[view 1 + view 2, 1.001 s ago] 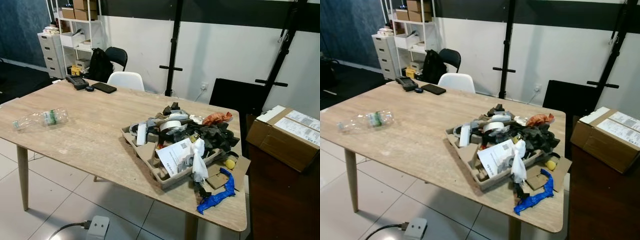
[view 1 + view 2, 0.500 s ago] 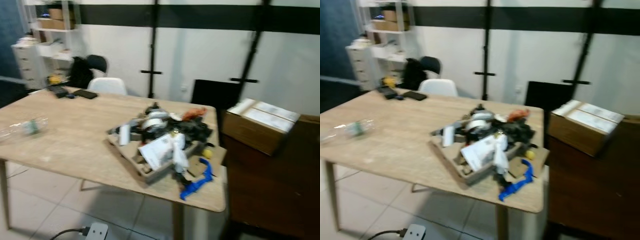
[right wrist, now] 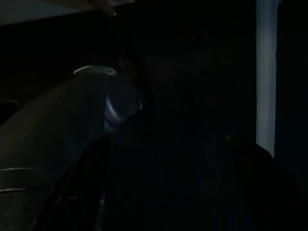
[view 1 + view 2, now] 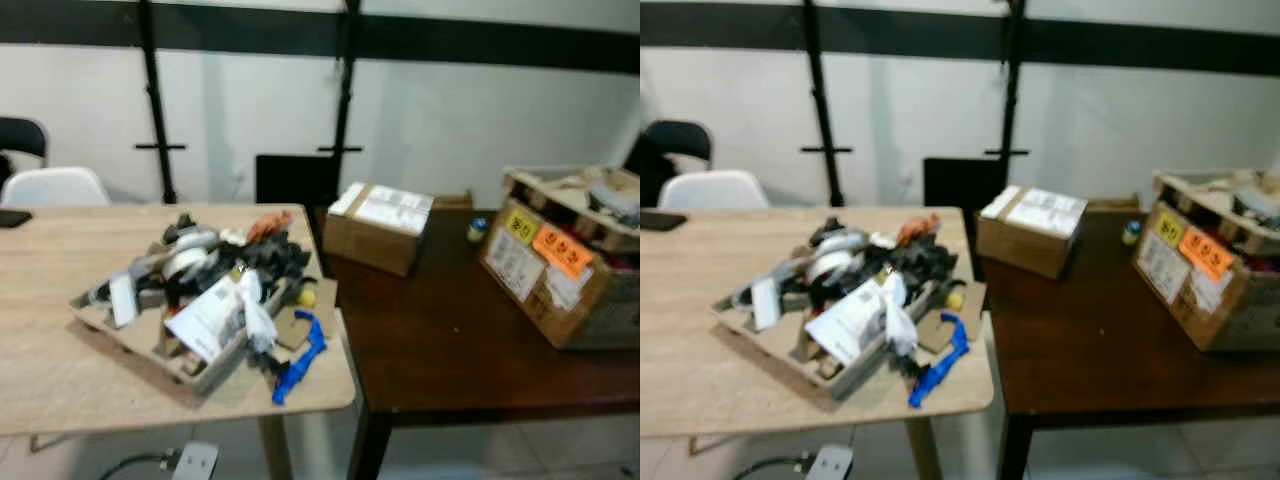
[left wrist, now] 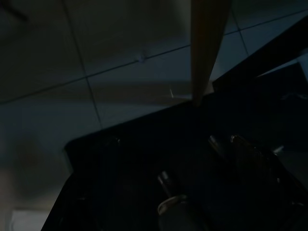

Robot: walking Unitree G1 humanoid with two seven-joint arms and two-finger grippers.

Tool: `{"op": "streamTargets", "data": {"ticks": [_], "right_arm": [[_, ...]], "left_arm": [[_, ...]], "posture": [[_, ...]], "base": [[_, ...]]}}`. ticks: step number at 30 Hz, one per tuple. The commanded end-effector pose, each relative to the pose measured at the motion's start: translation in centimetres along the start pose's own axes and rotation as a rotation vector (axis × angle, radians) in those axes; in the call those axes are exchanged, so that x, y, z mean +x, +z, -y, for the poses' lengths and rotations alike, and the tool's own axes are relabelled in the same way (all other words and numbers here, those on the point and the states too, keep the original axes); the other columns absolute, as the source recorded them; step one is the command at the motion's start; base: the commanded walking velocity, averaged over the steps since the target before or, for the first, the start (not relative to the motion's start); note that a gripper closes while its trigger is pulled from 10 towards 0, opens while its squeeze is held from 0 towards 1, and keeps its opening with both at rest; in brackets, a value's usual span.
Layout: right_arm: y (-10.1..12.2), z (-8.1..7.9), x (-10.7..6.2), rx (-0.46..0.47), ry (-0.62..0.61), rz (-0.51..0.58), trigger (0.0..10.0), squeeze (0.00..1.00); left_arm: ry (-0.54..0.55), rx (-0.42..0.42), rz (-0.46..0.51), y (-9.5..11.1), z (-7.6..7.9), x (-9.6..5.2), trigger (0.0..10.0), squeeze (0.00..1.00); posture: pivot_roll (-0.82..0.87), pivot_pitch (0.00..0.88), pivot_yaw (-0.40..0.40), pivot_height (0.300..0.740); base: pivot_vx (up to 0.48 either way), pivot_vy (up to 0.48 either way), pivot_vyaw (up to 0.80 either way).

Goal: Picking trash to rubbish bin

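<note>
Trash (image 4: 200, 290) lies heaped on a cardboard tray (image 4: 150, 350) at the right end of a light wooden table (image 4: 60, 380). Heap contents visible: a roll of white tape (image 4: 188, 260), a white printed paper (image 4: 205, 318), dark crumpled material, an orange scrap (image 4: 268, 226) and a small yellow ball (image 4: 307, 297). A blue strip (image 4: 298, 360) lies on the table just beside the tray, near the table's right edge, with flat cardboard pieces (image 4: 300, 325) under and beside it.

A dark brown table (image 4: 450, 350) stands directly against the light one on its right. It carries 2 cardboard boxes: a closed one (image 4: 380, 228) at the back and an open one (image 4: 560, 270) with yellow and orange labels at the far right. A white chair (image 4: 50, 187) stands behind the light table. A white part of the robot with a cable is held above the tiled floor.

Both head views are somewhat blurred. Left wrist view is dark: tiled floor (image 5: 120, 86) and a wooden leg (image 5: 204, 48) can be made out. Right wrist view is nearly black. Finger state of both grippers: cannot tell.
</note>
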State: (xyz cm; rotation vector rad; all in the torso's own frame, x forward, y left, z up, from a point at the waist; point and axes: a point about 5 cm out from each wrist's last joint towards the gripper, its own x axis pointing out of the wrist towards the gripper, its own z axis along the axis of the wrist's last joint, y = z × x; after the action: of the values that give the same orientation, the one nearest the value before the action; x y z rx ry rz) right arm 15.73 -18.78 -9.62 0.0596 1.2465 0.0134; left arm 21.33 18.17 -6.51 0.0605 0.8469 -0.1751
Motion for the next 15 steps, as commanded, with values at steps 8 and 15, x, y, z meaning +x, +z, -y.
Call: {"op": "streamTargets", "data": {"ticks": [8,15], "right_arm": [[1.1,-0.5,0.0,-0.033,0.022,0.059,10.0,0.00],[2.5,-1.3,-0.1,-0.089,0.076,0.125,10.0,0.00]], "left_arm": [[0.011,0.002,-0.002,-0.2,-0.1,-0.1,10.0,0.00],[0.035,0.014,-0.046,-1.0,-0.4,-0.3,10.0,0.00]], "posture": [[0.06,0.000,-0.021,0.740],[0.08,0.000,-0.027,0.740]], "base": [[0.000,0.000,-0.56],[0.000,0.000,0.00]]}}
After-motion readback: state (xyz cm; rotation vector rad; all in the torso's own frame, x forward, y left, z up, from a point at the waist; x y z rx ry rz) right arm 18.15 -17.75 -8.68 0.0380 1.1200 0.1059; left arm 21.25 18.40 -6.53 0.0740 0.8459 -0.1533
